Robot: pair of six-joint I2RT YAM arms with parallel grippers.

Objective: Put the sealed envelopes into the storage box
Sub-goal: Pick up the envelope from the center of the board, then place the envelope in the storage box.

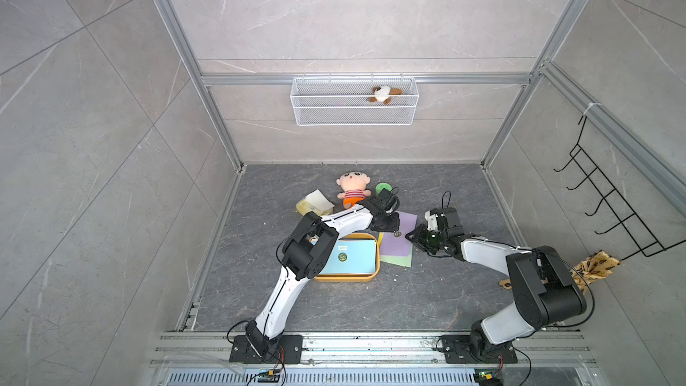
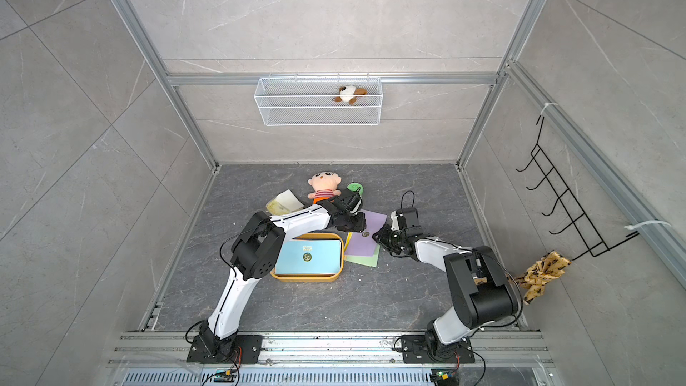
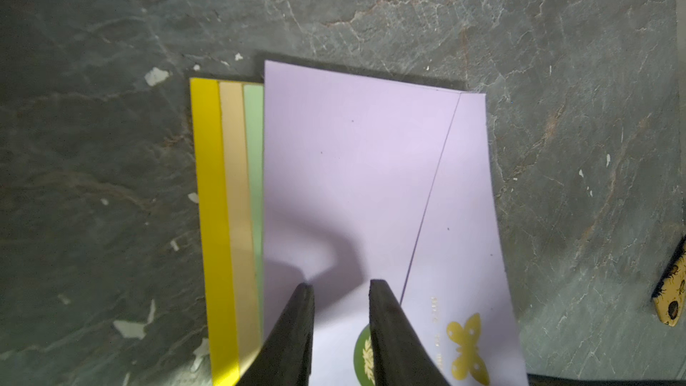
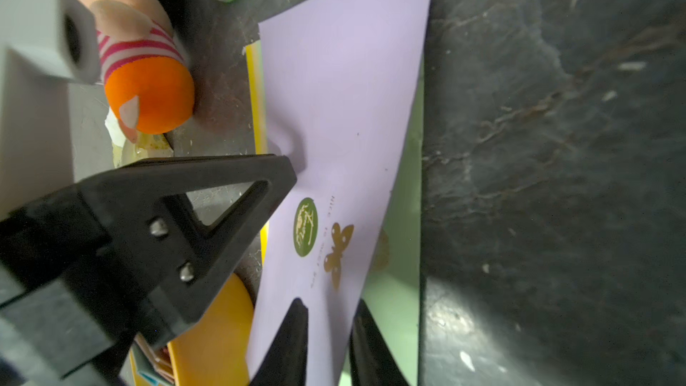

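Grey tabletop point(image 1: 334, 310) bears lilac envelope point(image 1: 397, 246) touching left hand point(image 3: 341, 284) and right hand point(image 4: 328, 302), both part-open.

Parted right pincer point(image 4: 330, 308) straddling lilac envelope point(image 4: 345, 105) edge, left pincer point(image 4: 282, 171) pressing it, plush doll point(image 4: 148, 94) nearby

Gold lettering and green seal point(image 4: 306, 227) script on the lilac envelope point(image 4: 341, 87), too blurred for reading.

Under me lies a dark grey, stone-veined tabletop point(image 1: 334, 310), speckled with white flecks. On it I see the mustard storage box point(image 1: 347, 278), a fanned stack of sealed envelopes point(image 1: 397, 250) just beside it, and farther back a yellow tissue pack point(image 1: 315, 204), a plush doll point(image 1: 352, 189) and a green-lidded jar point(image 1: 382, 188).
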